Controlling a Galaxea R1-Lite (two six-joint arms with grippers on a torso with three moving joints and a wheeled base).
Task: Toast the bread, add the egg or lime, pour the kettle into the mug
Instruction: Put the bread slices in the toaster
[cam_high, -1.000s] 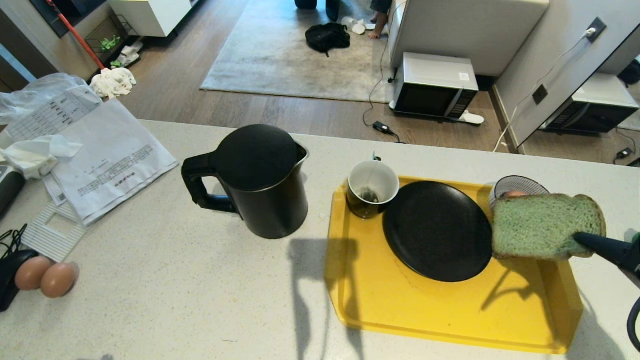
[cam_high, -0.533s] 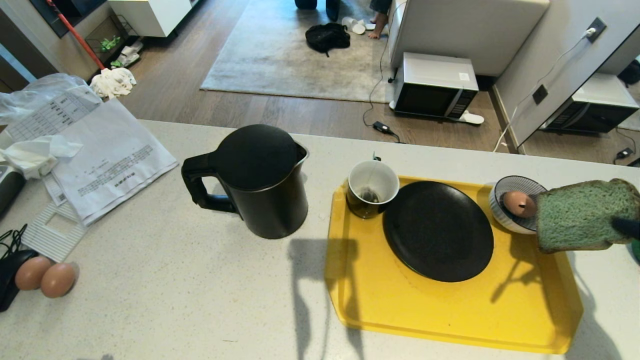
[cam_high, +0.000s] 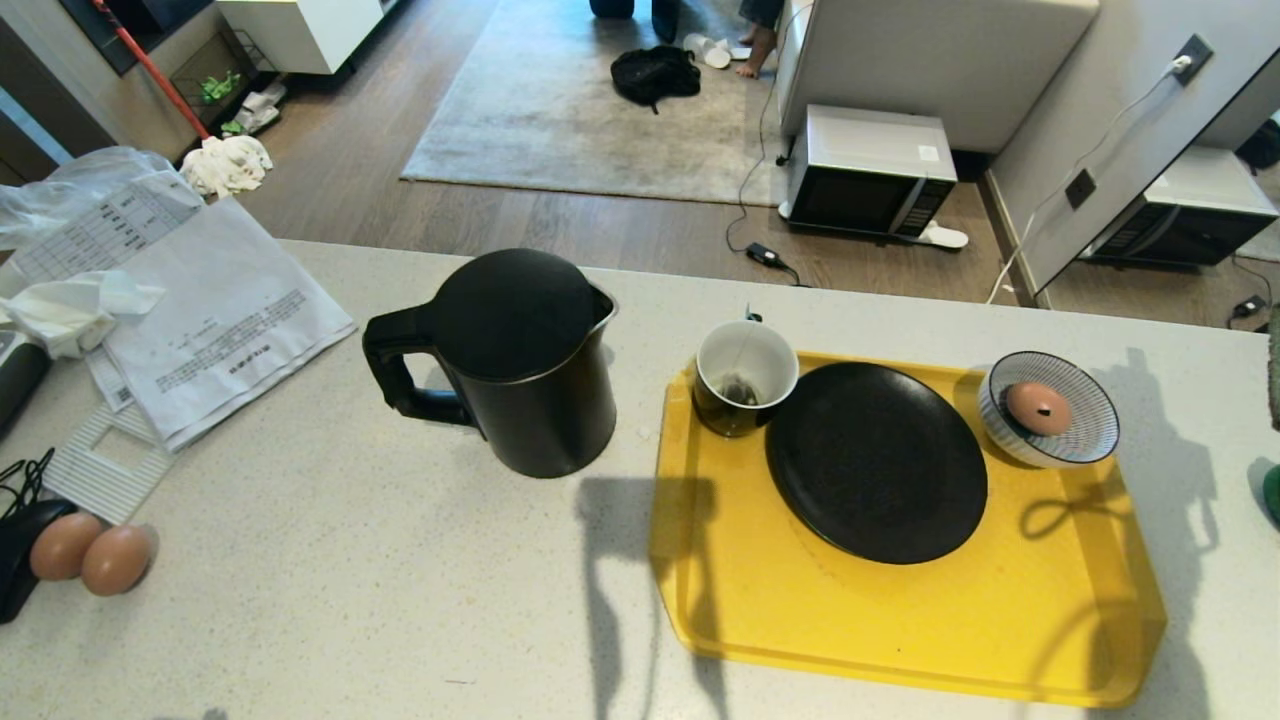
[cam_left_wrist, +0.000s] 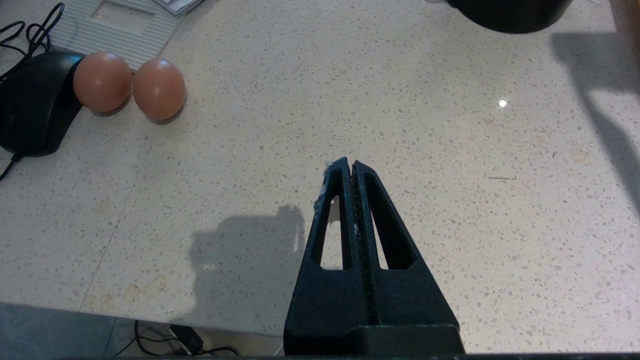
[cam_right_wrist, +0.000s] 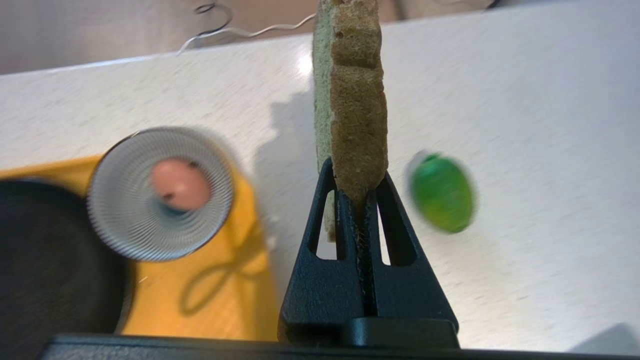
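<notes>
From the head view I see the kettle left of the yellow tray, the mug on its far-left corner, and only a sliver of bread at the right edge, so I'm steering it nearly blind. Left wrist: my left gripper hangs closed and empty over the counter, near two eggs. Right wrist: my right gripper pinches the bread by one crust edge, upright above the counter between the striped bowl and the lime; I reckon that thin bite could tear or slip during a fast swing.

We are seeing the counter bearing kettle, tray, papers, eggs, lime.
</notes>
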